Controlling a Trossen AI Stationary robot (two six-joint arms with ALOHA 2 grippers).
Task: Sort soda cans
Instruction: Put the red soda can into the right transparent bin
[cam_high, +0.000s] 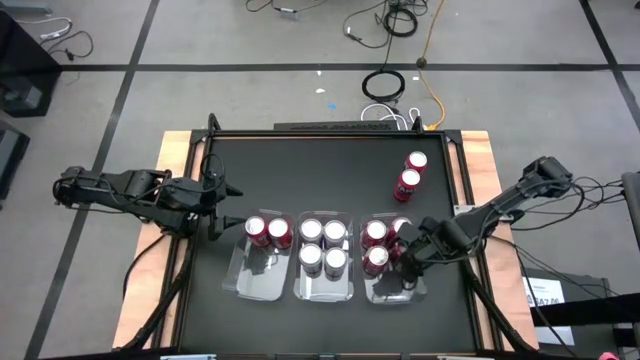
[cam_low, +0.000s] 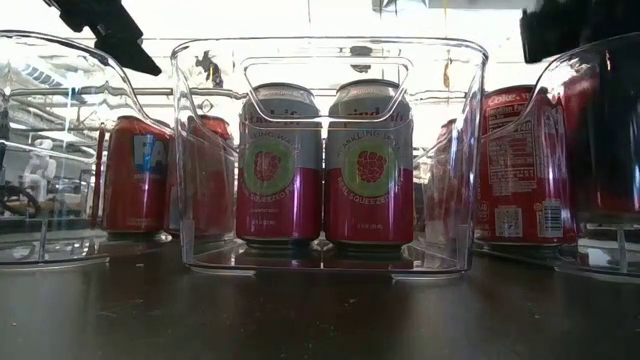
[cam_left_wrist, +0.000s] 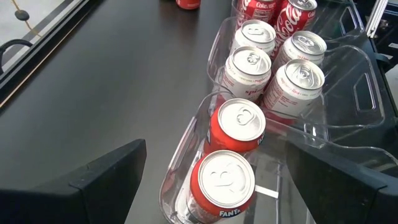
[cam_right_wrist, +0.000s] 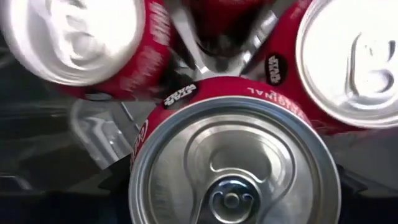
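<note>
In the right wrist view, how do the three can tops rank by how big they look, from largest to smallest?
1. The centre can top, looks largest.
2. The can top at the right edge, partly cut off.
3. The blurred can top at the upper left.

Nearness to the camera causes these differences; true sizes are probably alike.

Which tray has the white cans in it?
The middle tray. Its four cans have white upper bodies, while the left tray and the right tray hold only red ones.
</note>
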